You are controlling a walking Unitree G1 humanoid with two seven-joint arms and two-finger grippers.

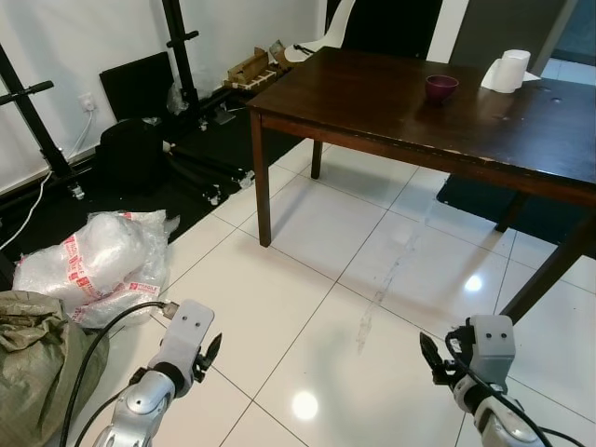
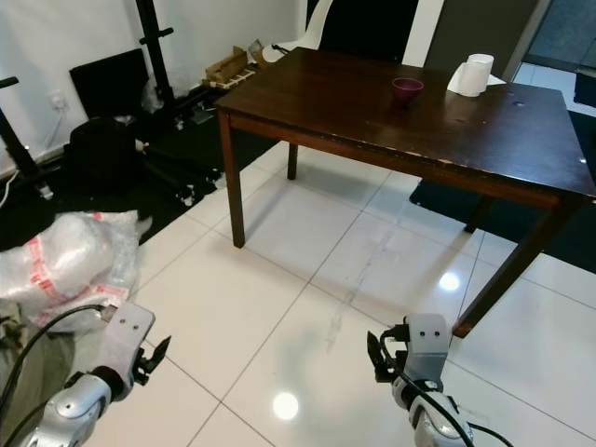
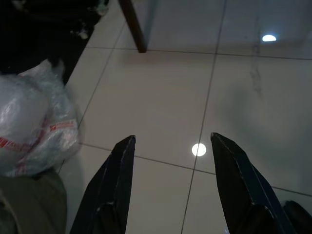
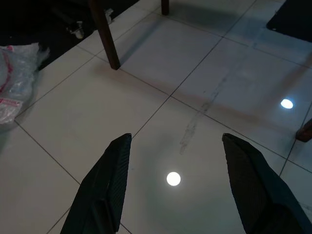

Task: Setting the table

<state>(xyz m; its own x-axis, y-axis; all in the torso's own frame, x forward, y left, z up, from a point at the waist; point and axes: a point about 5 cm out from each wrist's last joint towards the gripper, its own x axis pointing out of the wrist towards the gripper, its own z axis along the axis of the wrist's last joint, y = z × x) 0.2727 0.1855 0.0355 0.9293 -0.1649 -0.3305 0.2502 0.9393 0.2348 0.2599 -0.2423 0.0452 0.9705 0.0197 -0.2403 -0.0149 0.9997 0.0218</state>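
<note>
**Both pincers empty, the table things far out of reach**

While the robot stands back on the glossy white tiled floor (image 1: 307, 307), the dark brown wooden surface (image 1: 391, 102) lies well ahead of it, carrying a small maroon bowl (image 1: 441, 87) and, near its far edge, a white roll of paper towel (image 1: 508, 71). The left pincer (image 3: 170, 146) hangs low over the tiles with its two black fingers spread wide and nothing between them; the right pincer (image 4: 175, 146) is likewise wide open and empty, also held low over the floor.

The chief hazards, as I judge them, lie in the approach. A crumpled clear plastic bag with red print (image 1: 98, 265) and an olive-green fabric sack (image 1: 33, 354) sit just beside the left arm, and a black cable (image 1: 93, 345) runs along that arm, so a turn to the left could snag or drag them. Black stands and clutter (image 1: 177, 121) crowd the wall to the left. The near wooden leg (image 1: 260, 182) stands in the path of a straight walk. The shiny tiles may prove slippery, and the bowl sits deep on the surface, so a hasty reach could knock it.
</note>
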